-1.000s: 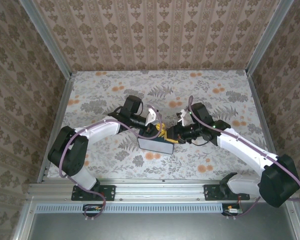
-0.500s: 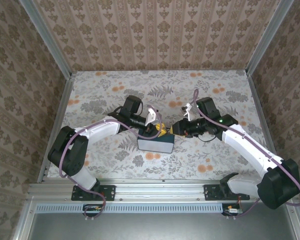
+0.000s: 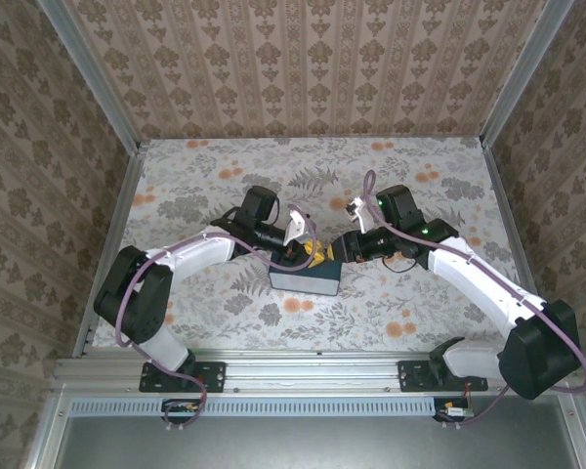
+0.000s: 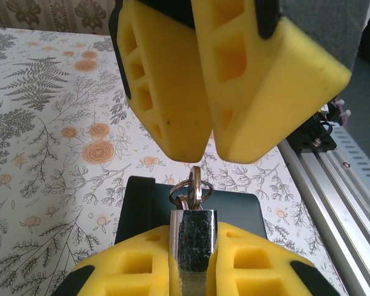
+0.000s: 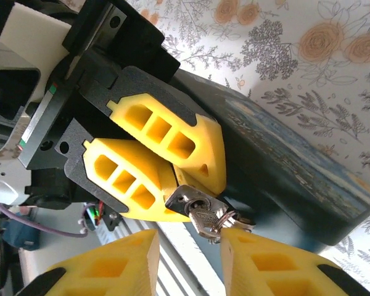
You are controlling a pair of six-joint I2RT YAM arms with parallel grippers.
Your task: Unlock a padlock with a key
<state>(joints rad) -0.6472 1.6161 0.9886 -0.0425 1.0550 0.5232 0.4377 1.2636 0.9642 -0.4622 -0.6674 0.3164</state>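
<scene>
— My left gripper (image 5: 186, 185) is clamped on the padlock (image 4: 193, 243), just above the box (image 4: 234, 209), key (image 5: 205, 219) poking out.
— And the right gripper (image 5: 190, 259)?
— Open, holding nothing, fingers just short of the key. If I close off-centre, I'll likely pinch the ring instead.

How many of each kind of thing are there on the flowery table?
Arms: 2, left arm and right arm
Padlock: 1
Key ring: 1
Dark box: 1
Total: 5
</scene>
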